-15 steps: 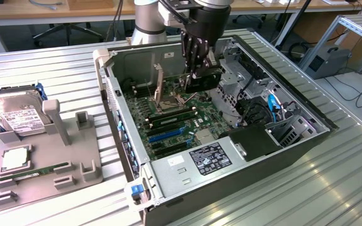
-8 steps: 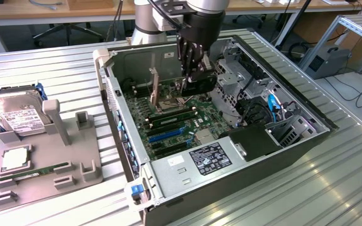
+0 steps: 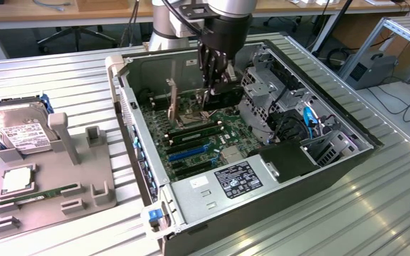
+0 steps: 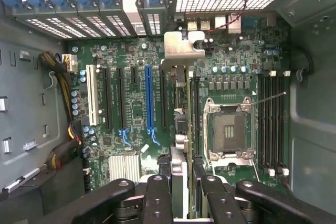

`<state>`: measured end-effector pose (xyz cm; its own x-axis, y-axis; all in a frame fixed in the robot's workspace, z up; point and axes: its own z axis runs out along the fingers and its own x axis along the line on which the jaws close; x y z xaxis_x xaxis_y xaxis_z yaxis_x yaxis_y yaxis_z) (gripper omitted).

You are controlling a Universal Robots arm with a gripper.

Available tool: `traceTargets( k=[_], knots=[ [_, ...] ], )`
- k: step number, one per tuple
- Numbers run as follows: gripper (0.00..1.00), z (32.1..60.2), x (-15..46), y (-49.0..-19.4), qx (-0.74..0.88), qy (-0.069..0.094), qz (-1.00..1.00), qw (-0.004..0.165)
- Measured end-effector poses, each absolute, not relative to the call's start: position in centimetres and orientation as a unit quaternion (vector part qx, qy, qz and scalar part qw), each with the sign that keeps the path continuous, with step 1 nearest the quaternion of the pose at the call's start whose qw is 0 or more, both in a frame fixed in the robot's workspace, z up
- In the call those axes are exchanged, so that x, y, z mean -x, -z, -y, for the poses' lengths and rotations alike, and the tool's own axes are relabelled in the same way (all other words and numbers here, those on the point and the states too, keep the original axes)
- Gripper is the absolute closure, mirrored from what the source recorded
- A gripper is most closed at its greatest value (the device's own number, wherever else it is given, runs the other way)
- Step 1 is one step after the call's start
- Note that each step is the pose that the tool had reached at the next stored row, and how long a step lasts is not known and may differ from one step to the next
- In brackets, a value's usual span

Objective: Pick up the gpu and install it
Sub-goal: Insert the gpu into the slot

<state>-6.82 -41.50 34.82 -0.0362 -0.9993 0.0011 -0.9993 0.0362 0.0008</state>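
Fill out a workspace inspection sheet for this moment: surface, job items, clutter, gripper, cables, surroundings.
Surface: slatted metal table; open PC case lies on it.
Job's things: gpu stands edge-on over the motherboard, beside the empty CPU socket; cannot tell whether it is seated.
Clutter: grey holder with hard drive, RAM stick and chip.
Gripper: gripper is inside the case, shut on the gpu.
Cables: wire bundle at the case wall; blue cable by the drive cage.
Surroundings: desks; floor cables.
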Motion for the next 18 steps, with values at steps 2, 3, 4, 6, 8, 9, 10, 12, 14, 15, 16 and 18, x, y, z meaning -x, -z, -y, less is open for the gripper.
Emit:
traceTargets(
  k=[2,3,4,6,8,9,10,12,14,15,16,18],
  knots=[
    [0.73,41.6,6.9,-34.7,-0.694,0.000,0.720,0.001],
    [0.73,41.6,6.9,-34.7,-0.694,0.000,0.720,0.001],
    [0.73,41.7,6.9,-34.7,-0.694,0.000,0.720,0.001],
    [0.73,41.9,7.0,-34.7,-0.694,0.000,0.720,0.001],
    [0.73,42.0,7.0,-34.6,-0.694,0.000,0.720,0.001],
    [0.73,42.1,7.0,-34.6,-0.694,0.000,0.720,0.001],
    [0.73,42.1,7.0,-34.6,-0.694,0.000,0.720,0.001],
    [0.73,42.3,7.0,-34.6,-0.694,0.000,0.720,0.001],
    [0.73,42.4,7.1,-34.6,-0.694,0.000,0.720,0.001],
    [0.73,42.4,7.1,-34.5,-0.694,0.000,0.720,0.001],
    [0.73,42.5,7.1,-34.5,-0.694,0.000,0.720,0.001],
    [0.73,42.6,7.1,-34.5,-0.694,0.000,0.720,0.001]
  ],
)
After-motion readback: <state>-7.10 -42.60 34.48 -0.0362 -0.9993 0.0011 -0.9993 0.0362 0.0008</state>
